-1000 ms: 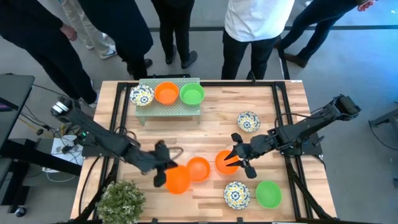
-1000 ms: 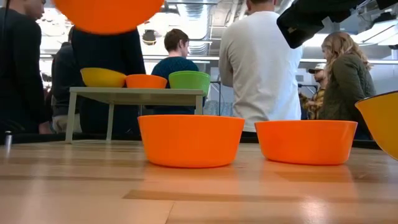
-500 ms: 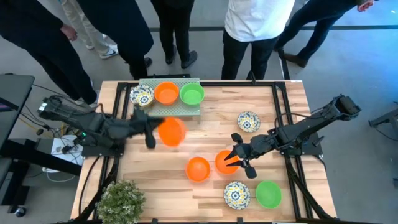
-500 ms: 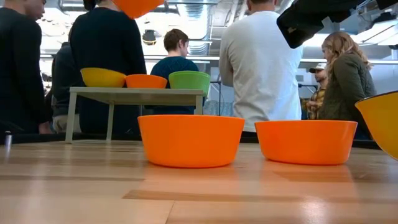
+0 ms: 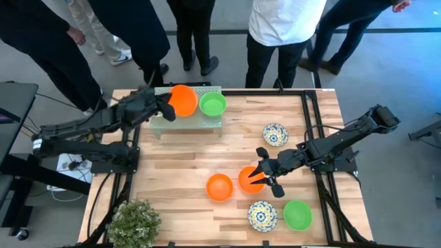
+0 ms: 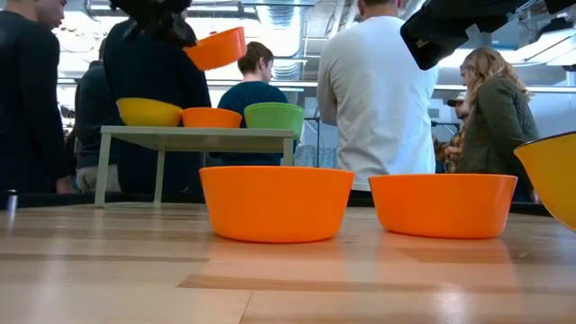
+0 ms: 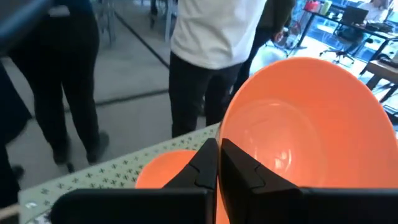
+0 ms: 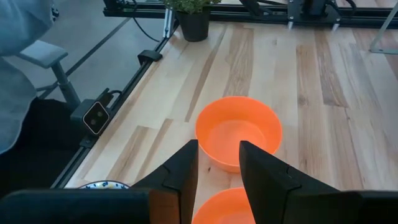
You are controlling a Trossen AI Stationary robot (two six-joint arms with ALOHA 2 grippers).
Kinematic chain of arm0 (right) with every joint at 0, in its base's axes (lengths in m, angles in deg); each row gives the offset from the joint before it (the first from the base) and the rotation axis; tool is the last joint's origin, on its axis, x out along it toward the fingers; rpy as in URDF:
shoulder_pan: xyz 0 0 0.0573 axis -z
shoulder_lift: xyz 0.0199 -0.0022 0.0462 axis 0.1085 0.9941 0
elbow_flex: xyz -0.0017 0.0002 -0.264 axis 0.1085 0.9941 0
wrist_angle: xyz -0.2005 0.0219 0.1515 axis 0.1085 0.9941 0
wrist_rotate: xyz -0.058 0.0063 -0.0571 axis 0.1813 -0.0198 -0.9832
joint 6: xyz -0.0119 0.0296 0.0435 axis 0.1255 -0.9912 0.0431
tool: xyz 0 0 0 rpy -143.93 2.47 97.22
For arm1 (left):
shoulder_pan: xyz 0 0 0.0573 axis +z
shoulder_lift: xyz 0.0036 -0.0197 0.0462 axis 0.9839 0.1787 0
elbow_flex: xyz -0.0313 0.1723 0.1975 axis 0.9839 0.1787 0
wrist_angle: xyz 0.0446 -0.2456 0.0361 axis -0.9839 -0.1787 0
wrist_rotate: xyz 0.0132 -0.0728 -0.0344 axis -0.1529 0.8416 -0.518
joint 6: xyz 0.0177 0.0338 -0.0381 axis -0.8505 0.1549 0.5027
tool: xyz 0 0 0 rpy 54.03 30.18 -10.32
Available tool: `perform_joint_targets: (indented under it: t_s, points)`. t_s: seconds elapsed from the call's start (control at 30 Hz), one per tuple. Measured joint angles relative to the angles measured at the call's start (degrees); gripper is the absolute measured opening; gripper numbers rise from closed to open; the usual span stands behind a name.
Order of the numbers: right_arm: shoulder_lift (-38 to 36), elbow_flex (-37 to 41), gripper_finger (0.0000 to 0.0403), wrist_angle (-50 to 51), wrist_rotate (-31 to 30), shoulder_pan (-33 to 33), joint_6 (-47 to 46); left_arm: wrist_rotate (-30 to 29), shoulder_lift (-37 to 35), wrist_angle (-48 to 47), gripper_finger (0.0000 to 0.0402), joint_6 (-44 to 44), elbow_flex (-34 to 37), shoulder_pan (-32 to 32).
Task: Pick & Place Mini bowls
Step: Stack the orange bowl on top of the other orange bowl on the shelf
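My left gripper (image 5: 167,108) is shut on an orange mini bowl (image 5: 183,100) and holds it in the air over the green shelf (image 5: 200,121) at the table's far left. The shelf carries a green bowl (image 5: 212,105), an orange bowl (image 6: 211,117) and a yellowish bowl (image 6: 144,111). My right gripper (image 5: 258,176) stands open over an orange bowl (image 5: 247,183) near the table's middle. A second orange bowl (image 5: 219,187) sits just left of that one. Whether the right fingers touch the bowl below them, I cannot tell. My left gripper pinches the orange bowl's wall at its rim (image 7: 225,140), on the side nearest the wrist, between its two shut fingers. The fingers come nearly level from the table's left. The bowl is clear of the shelf and tilted (image 6: 216,49), its opening turned back toward the gripper.
Two floral bowls (image 5: 274,133) (image 5: 262,215) and a green bowl (image 5: 298,214) lie on the table's right half. A potted plant (image 5: 134,220) stands at the near left corner. Several people stand along the far edge, behind the shelf.
My left gripper has carried the orange bowl from the near left of the table up and toward the far edge, to above the shelf. It has turned on the way, and the bowl has tipped from level to tilted.
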Motion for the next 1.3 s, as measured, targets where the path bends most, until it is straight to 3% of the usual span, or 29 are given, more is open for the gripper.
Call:
perform_joint_targets:
  t_s: [0.27, 0.67, 1.0, 1.3]
  points:
    - [0.0, 0.0, 0.0112, 0.0, 0.0, 0.0, 0.0, 10.6, 4.8, -5.0, 0.0008, 3.4, 0.0, 12.3]
    - [0.0, 0.0, 0.0112, 0.0, 0.0, 0.0, 0.0, 18.6, 8.8, -8.6, 0.0008, 4.7, 0.0, 21.2]
    - [0.0, 0.0, 0.0112, 0.0, 0.0, 0.0, 0.0, 22.9, 12.4, -8.5, 0.0008, 4.7, 0.0, 22.5]
    - [0.0, 0.0, 0.0112, 0.0, 0.0, 0.0, 2.6, 23.0, 14.1, -8.3, 0.0031, 4.5, 0.0, 22.4]
